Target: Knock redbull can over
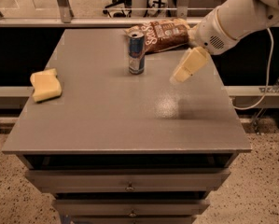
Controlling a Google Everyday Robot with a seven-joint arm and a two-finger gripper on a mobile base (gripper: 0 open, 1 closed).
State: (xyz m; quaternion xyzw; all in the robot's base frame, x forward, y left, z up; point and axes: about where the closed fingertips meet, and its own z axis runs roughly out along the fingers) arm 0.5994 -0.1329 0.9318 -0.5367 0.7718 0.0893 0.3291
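Note:
The redbull can [136, 52] stands upright on the grey table top [106, 106], toward the far middle. It is blue and silver with a silver top. My gripper [182, 73] hangs from the white arm [237, 17] that reaches in from the upper right. It hovers above the table to the right of the can, about a can's height away from it, not touching it.
A brown crinkly snack bag [164, 34] lies just behind and to the right of the can. A yellow sponge [45, 84] lies near the table's left edge. Drawers [129, 186] are below the front edge. A cable [269, 69] hangs at the right.

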